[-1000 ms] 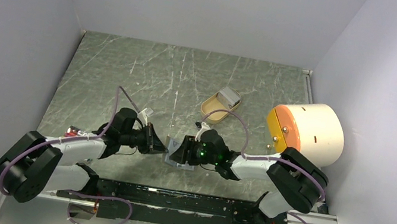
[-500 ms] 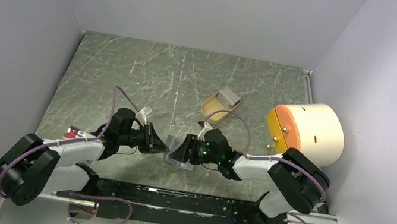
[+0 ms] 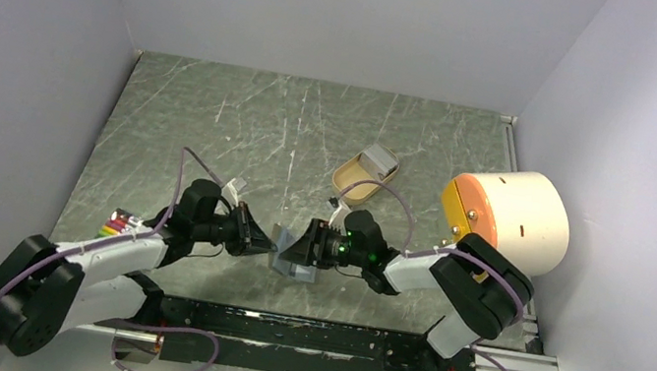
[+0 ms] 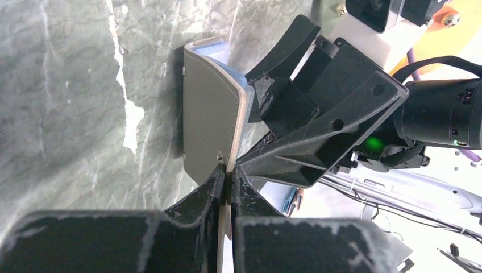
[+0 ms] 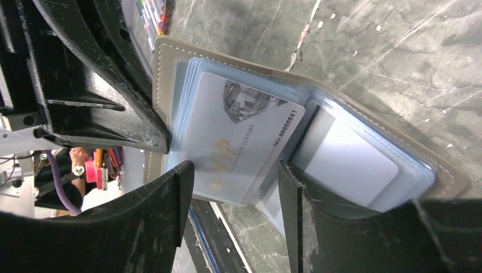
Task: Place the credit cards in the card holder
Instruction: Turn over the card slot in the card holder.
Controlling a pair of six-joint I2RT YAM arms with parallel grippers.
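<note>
Inserting step: the left gripper (image 4: 227,177) is clamping the wallet (image 4: 210,114) edge. The right gripper (image 5: 234,170), jaws apart around the card (image 5: 239,131), is probably needing to push it deeper.

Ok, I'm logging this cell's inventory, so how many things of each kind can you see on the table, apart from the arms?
credit cards: 2 showing, both at the holder
card holder: 1
tan tray: 1
cream cylinder: 1
bundle of coloured-tip sticks: 1
Total: 6
</note>
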